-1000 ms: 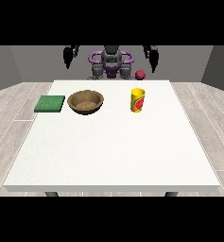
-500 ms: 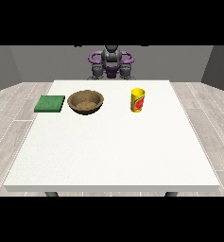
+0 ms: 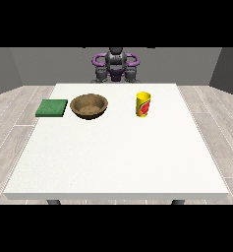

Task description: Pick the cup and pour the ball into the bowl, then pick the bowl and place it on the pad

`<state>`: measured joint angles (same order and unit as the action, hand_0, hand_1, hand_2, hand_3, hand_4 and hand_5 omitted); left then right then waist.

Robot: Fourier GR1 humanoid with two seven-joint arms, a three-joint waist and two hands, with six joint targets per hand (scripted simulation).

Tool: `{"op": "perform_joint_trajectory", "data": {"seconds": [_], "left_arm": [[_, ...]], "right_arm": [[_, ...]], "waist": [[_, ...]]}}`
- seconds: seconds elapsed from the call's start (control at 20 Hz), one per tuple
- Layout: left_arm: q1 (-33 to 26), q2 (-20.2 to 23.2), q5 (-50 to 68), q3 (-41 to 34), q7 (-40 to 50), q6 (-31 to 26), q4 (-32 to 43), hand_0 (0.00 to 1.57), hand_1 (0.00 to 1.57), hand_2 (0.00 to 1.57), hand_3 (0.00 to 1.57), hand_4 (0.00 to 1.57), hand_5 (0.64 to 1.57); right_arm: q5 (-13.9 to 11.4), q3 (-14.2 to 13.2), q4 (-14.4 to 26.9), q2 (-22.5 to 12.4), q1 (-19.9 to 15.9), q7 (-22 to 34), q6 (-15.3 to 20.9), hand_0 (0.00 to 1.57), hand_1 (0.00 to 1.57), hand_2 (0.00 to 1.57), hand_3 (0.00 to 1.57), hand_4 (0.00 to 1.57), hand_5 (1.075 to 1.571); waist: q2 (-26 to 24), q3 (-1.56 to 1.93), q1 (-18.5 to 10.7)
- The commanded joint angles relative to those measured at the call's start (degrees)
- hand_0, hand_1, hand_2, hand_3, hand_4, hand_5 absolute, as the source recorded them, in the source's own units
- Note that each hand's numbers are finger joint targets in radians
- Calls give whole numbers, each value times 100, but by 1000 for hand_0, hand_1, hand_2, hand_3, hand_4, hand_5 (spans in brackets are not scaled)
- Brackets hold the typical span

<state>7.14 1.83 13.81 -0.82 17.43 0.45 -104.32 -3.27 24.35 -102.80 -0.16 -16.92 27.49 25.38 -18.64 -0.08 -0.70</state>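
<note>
A yellow cup [image 3: 143, 104] with a red mark stands upright on the white table [image 3: 118, 157], right of centre at the back. No ball shows in this view. A brown wooden bowl [image 3: 89, 106] sits left of the cup, and it looks empty. A flat green pad [image 3: 52, 108] lies left of the bowl. Both hands are out of sight above the top of the view, well away from the objects: the hand at the view's left [image 3: 101, 77] and the hand at the view's right [image 3: 132, 76].
The robot's torso [image 3: 116, 64] stands behind the middle of the far edge. Wide white table surface stretches from the objects to the near edge. Grey plank floor surrounds the table.
Both arms have moved up from a raised, spread pose out of the top of the view. A red ball seen beside the hand at the view's right one second ago is out of sight.
</note>
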Motion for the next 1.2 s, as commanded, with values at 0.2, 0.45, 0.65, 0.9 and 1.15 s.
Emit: {"op": "perform_joint_trajectory", "data": {"seconds": [0.2, 0.45, 0.65, 0.9, 1.15], "left_arm": [[1434, 551, 36, -703, -791, -233, 398, 0, 0, 0, 0, 0, 1507], [1863, 844, -627, -960, -1810, -91, 1169, 0, 0, 0, 0, 0, 1459], [1809, 1036, -584, -1216, -2587, -415, 2216, 0, 0, 0, 0, 0, 1434], [1189, 760, -802, -1222, -3927, -470, 2832, 0, 0, 0, 0, 0, 1409], [1659, 868, -807, -1347, -4254, -475, 3856, 0, 0, 0, 0, 0, 1407]], "right_arm": [[81, -777, 145, -340, -899, -972, -495, 0, 0, 0, 0, 0, 1569], [214, -588, -103, -248, -864, -1418, -812, 0, 0, 0, 0, 0, 1568], [191, -733, -432, -269, -1194, -809, -898, 0, 0, 0, 0, 0, 1566], [389, -1210, -689, -540, -927, -1109, -1102, 0, 0, 0, 0, 0, 1568], [757, -1689, -573, -748, -862, -1247, -1572, 0, 0, 0, 0, 0, 1568]], "waist": [[2242, 9, 274], [2960, 9, 814], [2904, 4, 892], [3157, 4, 886], [3160, 7, 883]]}}
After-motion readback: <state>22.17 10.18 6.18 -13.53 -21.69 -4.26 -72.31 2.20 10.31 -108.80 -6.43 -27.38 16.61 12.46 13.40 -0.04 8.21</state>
